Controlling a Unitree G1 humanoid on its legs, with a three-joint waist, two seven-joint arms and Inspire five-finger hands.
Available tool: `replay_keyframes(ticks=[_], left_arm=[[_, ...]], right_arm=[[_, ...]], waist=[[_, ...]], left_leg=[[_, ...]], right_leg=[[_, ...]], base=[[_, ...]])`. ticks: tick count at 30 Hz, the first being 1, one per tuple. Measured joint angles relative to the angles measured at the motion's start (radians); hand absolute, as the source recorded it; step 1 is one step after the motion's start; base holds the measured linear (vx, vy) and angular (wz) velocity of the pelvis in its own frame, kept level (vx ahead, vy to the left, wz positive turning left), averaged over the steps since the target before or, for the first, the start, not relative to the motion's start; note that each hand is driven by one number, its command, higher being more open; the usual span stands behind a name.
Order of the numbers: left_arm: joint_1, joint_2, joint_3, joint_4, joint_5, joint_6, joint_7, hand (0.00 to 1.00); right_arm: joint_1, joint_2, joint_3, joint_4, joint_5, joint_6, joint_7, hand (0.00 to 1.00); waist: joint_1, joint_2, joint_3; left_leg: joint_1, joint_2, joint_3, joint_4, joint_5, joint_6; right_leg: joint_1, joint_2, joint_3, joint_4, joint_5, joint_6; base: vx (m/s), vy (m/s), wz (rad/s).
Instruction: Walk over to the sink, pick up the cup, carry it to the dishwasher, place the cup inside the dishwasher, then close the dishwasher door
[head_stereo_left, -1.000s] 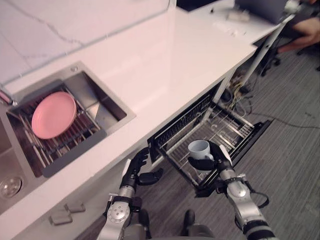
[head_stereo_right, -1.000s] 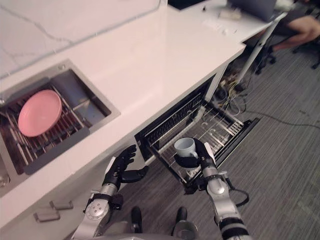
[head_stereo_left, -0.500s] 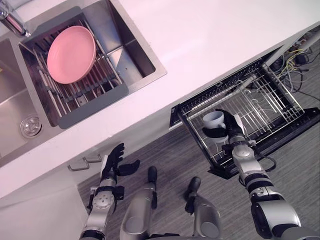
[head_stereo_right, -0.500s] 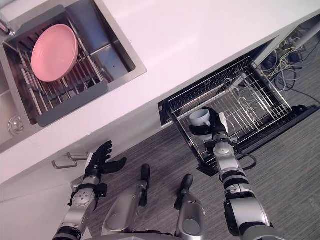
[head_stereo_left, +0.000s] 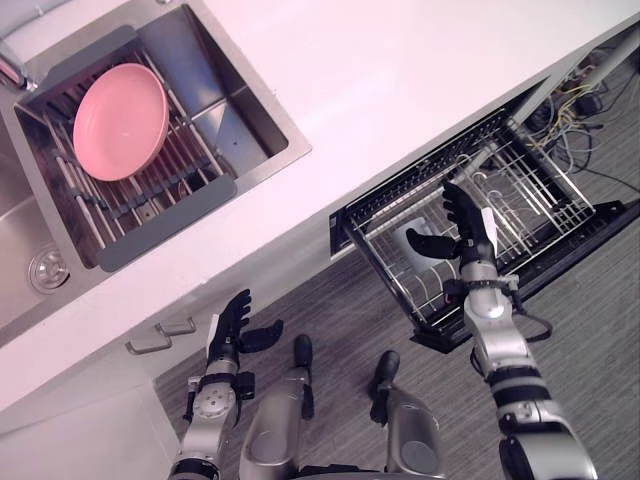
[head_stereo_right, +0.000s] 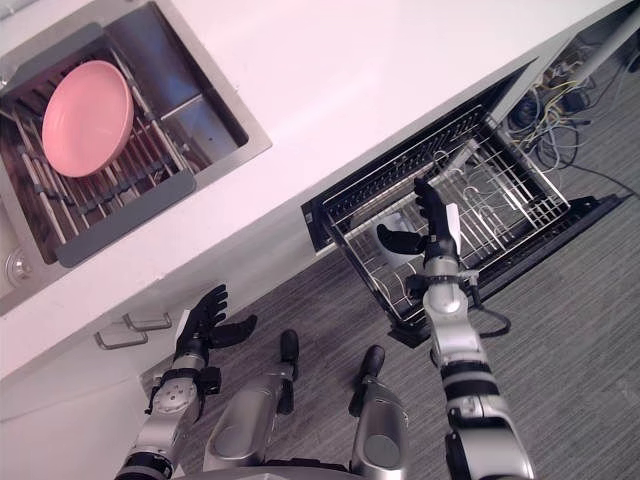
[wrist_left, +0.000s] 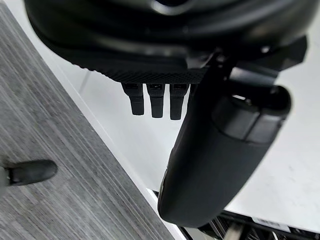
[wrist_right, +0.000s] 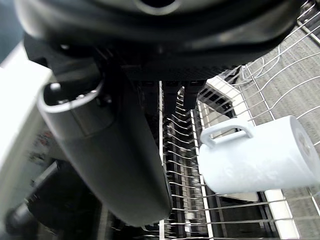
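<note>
The white cup (wrist_right: 255, 160) lies on its side in the wire rack (head_stereo_left: 520, 200) of the open dishwasher, handle pointing right along the counter. My right hand (head_stereo_left: 462, 222) stands just beside it over the rack's front part, open, with straight fingers (wrist_right: 172, 97) and the thumb spread toward the cup; nothing is in its grasp. My left hand (head_stereo_left: 232, 325) hangs low in front of the white cabinet, open and holding nothing, its fingers (wrist_left: 150, 100) relaxed.
The dishwasher rack is pulled out like a drawer over the grey floor, its front panel upright. The white counter (head_stereo_left: 400, 90) runs overhead. A sink (head_stereo_left: 250, 110) at the left holds a drying rack with a pink plate (head_stereo_left: 120, 120). Cables (head_stereo_left: 590, 95) lie at the far right.
My right hand has let go of the cup and opened; the cup now rests in the rack beside it. The camera has shifted slightly. The left hand has moved lower and stays open.
</note>
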Motion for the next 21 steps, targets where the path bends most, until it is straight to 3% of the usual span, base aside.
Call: replay_keyframes(ticks=[5,9,11,16,17,18,20,21], left_arm=[[0.028,-0.005,0.004,0.085,0.001,0.012,0.003,0.9],[0.069,-0.042,0.028,0.123,0.001,0.023,0.008,0.9],[0.086,-0.052,0.036,0.14,0.001,0.023,0.014,0.9],[0.1,-0.063,0.055,0.163,0.002,0.022,0.028,0.9],[0.101,-0.07,0.055,0.169,0.01,0.022,0.028,0.9],[0.104,-0.072,0.054,0.171,0.014,0.022,0.028,0.9],[0.129,-0.076,0.037,0.172,0.021,0.022,0.027,0.9],[0.138,-0.077,0.037,0.171,0.022,0.022,0.025,0.9]], right_arm=[[0.228,0.094,-0.03,-0.289,-0.003,-0.015,0.0,0.9],[0.317,0.119,-0.024,-0.443,-0.021,-0.044,0.009,0.9],[0.345,0.135,-0.014,-0.496,-0.024,-0.074,0.014,0.9],[0.358,0.13,0.013,-0.575,-0.031,-0.137,0.023,0.9],[0.357,0.116,0.012,-0.572,-0.029,-0.141,0.024,0.9],[0.356,0.106,0.012,-0.569,-0.029,-0.14,0.025,0.9],[0.321,0.031,0.014,-0.558,-0.029,-0.14,0.028,0.9],[0.3,0.014,0.015,-0.549,-0.029,-0.14,0.03,0.9]], waist=[[-0.031,-0.04,-0.03],[-0.032,-0.061,-0.096],[-0.029,-0.061,-0.136],[-0.027,-0.055,-0.167],[-0.029,-0.043,-0.176],[-0.026,-0.041,-0.18],[-0.027,-0.017,-0.195],[-0.027,-0.012,-0.198]], left_leg=[[0.078,0.008,0.0,-0.035,-0.005,-0.007],[0.112,0.009,0.0,-0.01,-0.009,-0.014],[0.122,0.008,-0.012,-0.01,-0.013,-0.016],[0.104,-0.001,-0.054,0.011,-0.017,-0.021],[0.083,0.03,0.041,0.017,-0.06,0.003],[0.077,0.047,0.105,0.026,-0.061,0.002],[0.043,0.141,0.334,0.105,-0.062,0.001],[0.035,0.152,0.362,0.117,-0.062,0.003]], right_leg=[[0.066,0.006,-0.006,-0.002,-0.032,0.004],[0.13,0.006,-0.024,-0.036,-0.034,0.004],[0.156,0.006,-0.04,-0.05,-0.034,0.004],[0.22,-0.005,-0.145,-0.062,-0.053,0.016],[0.23,-0.004,-0.199,-0.061,-0.055,0.016],[0.234,-0.001,-0.22,-0.061,-0.054,0.017],[0.261,-0.01,-0.31,-0.075,-0.05,0.024],[0.263,-0.012,-0.326,-0.074,-0.049,0.026]], base=[[0.11,-0.041,-0.01],[0.14,-0.02,0.09],[0.08,-0.004,0.24],[-0.05,-0.015,0.58],[-0.13,-0.002,0.93],[-0.12,-0.003,1.15],[-0.04,0.047,1.13],[-0.04,0.107,0.88]])
